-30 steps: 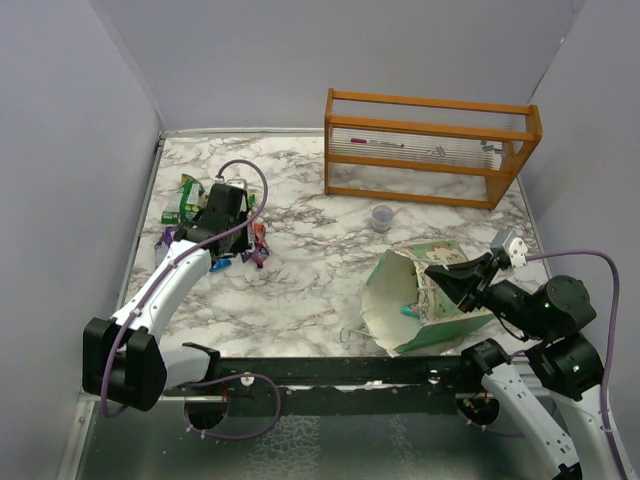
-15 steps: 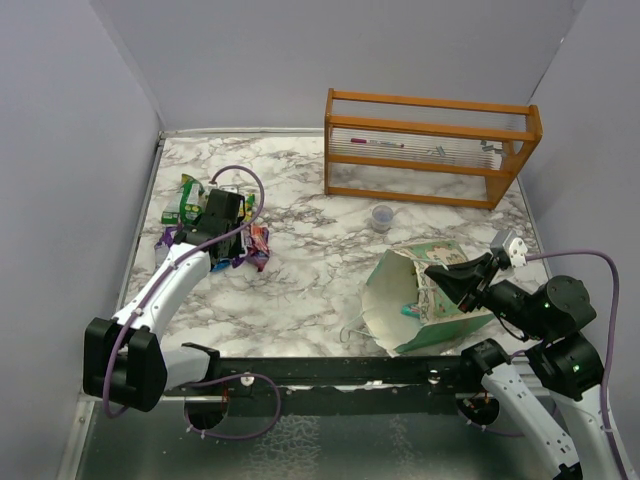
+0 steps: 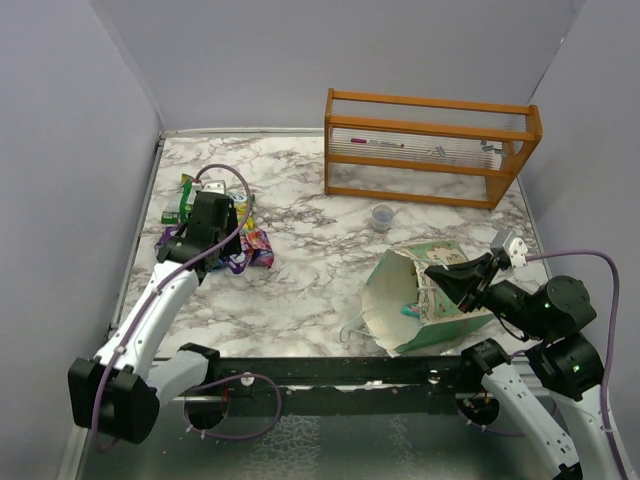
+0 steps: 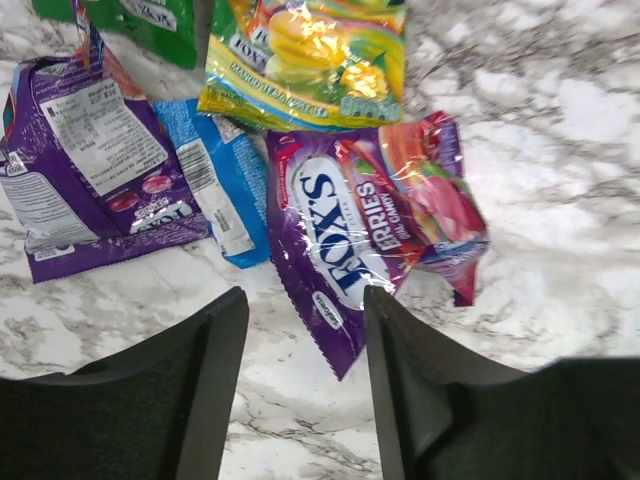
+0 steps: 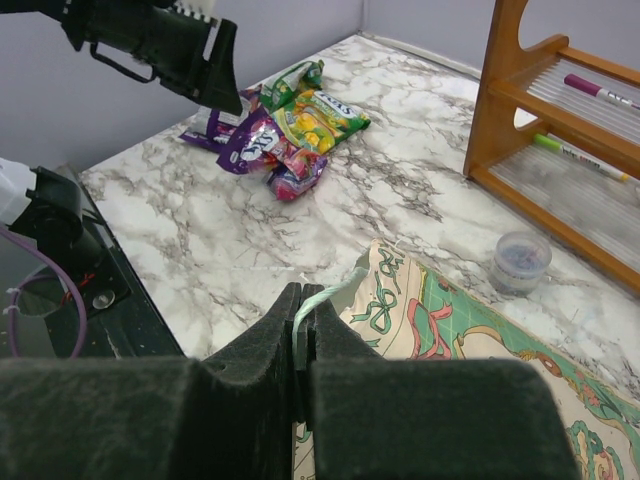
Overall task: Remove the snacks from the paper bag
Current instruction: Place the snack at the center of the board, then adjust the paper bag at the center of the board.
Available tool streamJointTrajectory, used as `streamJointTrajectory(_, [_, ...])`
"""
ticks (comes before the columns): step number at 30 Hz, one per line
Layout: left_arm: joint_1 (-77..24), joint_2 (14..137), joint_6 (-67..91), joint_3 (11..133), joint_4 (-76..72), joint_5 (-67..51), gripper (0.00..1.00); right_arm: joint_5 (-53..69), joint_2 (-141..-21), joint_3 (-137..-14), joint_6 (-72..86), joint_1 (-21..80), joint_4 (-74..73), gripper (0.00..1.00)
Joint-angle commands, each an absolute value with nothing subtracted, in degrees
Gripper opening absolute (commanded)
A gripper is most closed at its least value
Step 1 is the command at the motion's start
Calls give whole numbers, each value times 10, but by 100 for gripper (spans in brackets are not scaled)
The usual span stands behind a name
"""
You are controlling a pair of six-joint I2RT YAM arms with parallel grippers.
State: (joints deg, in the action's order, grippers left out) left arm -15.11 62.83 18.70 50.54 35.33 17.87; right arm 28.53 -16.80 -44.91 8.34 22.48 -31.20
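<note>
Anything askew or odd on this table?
The pale mint-green paper bag lies tipped on its side, mouth gaping, its handle pinched by the right gripper. The glossy snack packets sit in an overlapping heap under the open left gripper.

This looks like a robot lab test cell. Plain grey walls (image 3: 250, 60) box in a marble-print table (image 3: 310, 270). The left arm (image 3: 155, 305) and right arm (image 3: 530, 410) are bolted to a black rail (image 3: 340, 374) at its near edge, trailing purple cables (image 3: 585, 254), and a wooden rack (image 3: 430, 128) of pens stands at the back.
</note>
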Motion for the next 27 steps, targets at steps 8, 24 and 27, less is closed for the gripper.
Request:
streamJointTrajectory(8, [-150,479,345,435,268,-161,67,276,-166,-445,86,222,-290,2])
streamJointTrajectory(24, [-529,499,556,293,-28,-52,81,276,-179,-445,86,222,-293,2])
streamJointTrajectory(27, [-602,548,560,295,-53,0,83,275,-179,-445,87,221,-294,2])
